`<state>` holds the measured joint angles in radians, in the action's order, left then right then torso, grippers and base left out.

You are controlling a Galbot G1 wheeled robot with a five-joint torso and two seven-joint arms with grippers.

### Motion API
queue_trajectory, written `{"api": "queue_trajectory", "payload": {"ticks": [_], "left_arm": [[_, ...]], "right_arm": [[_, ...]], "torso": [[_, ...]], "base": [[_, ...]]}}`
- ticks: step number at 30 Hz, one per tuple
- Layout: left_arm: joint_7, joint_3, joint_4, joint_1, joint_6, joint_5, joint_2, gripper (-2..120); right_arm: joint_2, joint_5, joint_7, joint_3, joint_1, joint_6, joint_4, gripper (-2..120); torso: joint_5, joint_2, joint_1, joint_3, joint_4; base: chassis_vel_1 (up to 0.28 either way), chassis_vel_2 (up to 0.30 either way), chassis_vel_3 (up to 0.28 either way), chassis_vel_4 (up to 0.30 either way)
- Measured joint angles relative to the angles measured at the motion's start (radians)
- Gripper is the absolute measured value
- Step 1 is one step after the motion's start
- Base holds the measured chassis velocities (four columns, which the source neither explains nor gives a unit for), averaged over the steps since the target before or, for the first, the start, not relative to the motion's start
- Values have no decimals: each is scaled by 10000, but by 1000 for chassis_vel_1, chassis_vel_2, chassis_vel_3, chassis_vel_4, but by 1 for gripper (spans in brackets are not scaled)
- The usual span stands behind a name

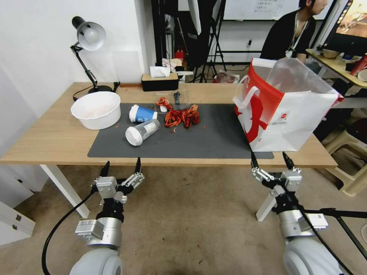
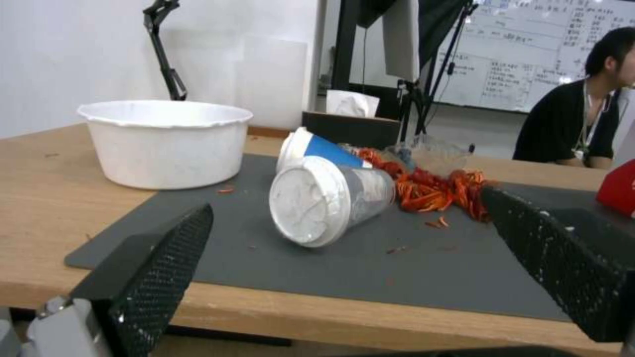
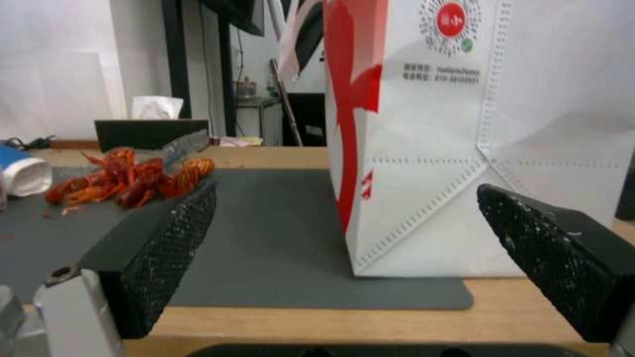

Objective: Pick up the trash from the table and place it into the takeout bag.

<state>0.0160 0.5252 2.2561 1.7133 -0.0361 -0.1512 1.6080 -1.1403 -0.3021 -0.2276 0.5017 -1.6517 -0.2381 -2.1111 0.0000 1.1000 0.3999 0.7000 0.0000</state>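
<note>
— Head view first: where do you have the arms?

— You have both held low in front of the table's (image 1: 57, 145) near edge, short of the wood. Your left gripper (image 1: 121, 167) sits with its fingers spread apart, facing the litter on the dark grey mat (image 1: 214, 141); your right gripper (image 1: 270, 159) has its fingers just as wide, squared up to the takeout bag (image 1: 294, 122). Neither touches anything — I read that as a ready stance, each arm lined up with its own half of the job.

— And the trash?

— Clustered on the left half of the mat. The clear white-lidded cup (image 1: 142, 132) lies on its side, lid toward you, nearest the edge; the blue paper cup (image 1: 142, 114) lies tipped just behind it. To their right is a heap of red-orange scraps (image 1: 182, 117), with a clear plastic piece (image 1: 174, 100) behind. A white bowl (image 1: 95, 110) stands off the mat's left end.

— The bag?

— Upright on the mat's right end, mouth open upward, well apart from the litter. Standing open like that, it can take drops from above. In the left wrist view the lidded cup (image 2: 331, 201) sits between your fingers' line — probably your easiest first grab.
</note>
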Motion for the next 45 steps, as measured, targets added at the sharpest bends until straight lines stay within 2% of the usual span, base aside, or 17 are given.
{"api": "queue_trajectory", "payload": {"ticks": [11, 15, 16, 19, 21, 23, 24, 25, 27, 29, 30, 31, 33, 34, 38, 43, 45], "left_arm": [[87, 4, -135, -93, -154, 41, 0, 100], [753, 237, -511, -334, -611, -52, -309, 100], [1225, 386, -751, -558, -771, -285, -671, 100], [1682, 527, -1011, -816, -850, -593, -1107, 100], [2250, 656, -1339, -1250, -810, -1167, -1840, 100], [2320, 671, -1384, -1323, -774, -1262, -1983, 100], [2580, 720, -1555, -1605, -556, -1600, -2509, 100], [2672, 744, -1641, -1745, -444, -1737, -2755, 100], [2747, 770, -1733, -1910, -323, -1896, -3023, 100], [2878, 788, -2132, -2597, 217, -2612, -4047, 100], [2887, 778, -2246, -2805, 315, -2830, -4353, 100], [2887, 778, -2246, -2805, 315, -2830, -4353, 100], [2917, 612, -2816, -3640, 652, -3736, -5720, 100], [2917, 612, -2816, -3640, 652, -3736, -5720, 100], [2952, 128, -3582, -4529, 1243, -4737, -7016, 100], [3048, -256, -4124, -5204, 1830, -5277, -7518, 100], [3216, -577, -4573, -5744, 2186, -5491, -7768, 100]], "right_arm": [[-34, 36, -52, -67, -15, -101, 204, 98], [-17, 37, -34, -73, 63, -90, 183, 98], [5, 36, -13, -75, 96, -80, 170, 98], [27, 36, 7, -76, 111, -58, 147, 98], [43, 36, 24, -60, 115, -24, 101, 98], [45, 37, 28, -55, 115, -18, 92, 98], [49, 43, 35, -34, 116, 24, 57, 98], [48, 48, 35, -32, 117, 39, 38, 98], [46, 62, 41, -30, 119, 62, 12, 98], [8, 136, 67, -38, 132, 142, -59, 98], [-6, 156, 72, -46, 133, 160, -81, 98], [-6, 156, 72, -46, 133, 160, -81, 98], [-61, 245, 94, -63, 145, 224, -121, 98], [-61, 245, 94, -63, 145, 224, -121, 98], [-128, 318, 104, -52, 150, 296, -180, 98], [-166, 346, 110, -28, 177, 336, -205, 98], [-195, 364, 116, -23, 212, 362, -208, 98]], "torso": [[1, 0, 0, 0, 0], [0, -1, 0, 0, 0], [-1, 0, 0, 0, 1], [-2, 0, 0, 0, 0], [-3, 0, 0, 0, -1], [-3, -1, 0, 1, -1], [-3, 0, 0, 0, 0], [-2, -1, 0, 1, 0], [-1, 0, 0, 0, -1], [-6, 0, 0, 0, 0], [-3, 0, 1, 0, 0], [-3, 0, 1, 0, 0], [-4, 0, 0, 1, 0], [-4, 0, 0, 1, 0], [-1, 0, 1, 1, -1], [-2, -1, 1, 1, 0], [-2, -1, 1, 1, 0]], "base": [[0, 0, 0, 0], [0, 0, 0, 0], [0, 0, 0, 0], [0, 0, 0, 0], [0, 0, 0, 0], [0, 0, 0, 0], [0, 0, 0, 0], [0, 0, 0, 0], [0, 0, 0, 0], [0, 0, 0, 0], [0, 0, 0, 0], [0, 0, 0, 0], [0, 0, 0, 0], [0, 0, 0, 0], [0, 0, 0, 0], [0, 0, 0, 0], [0, 0, 0, 0]]}}
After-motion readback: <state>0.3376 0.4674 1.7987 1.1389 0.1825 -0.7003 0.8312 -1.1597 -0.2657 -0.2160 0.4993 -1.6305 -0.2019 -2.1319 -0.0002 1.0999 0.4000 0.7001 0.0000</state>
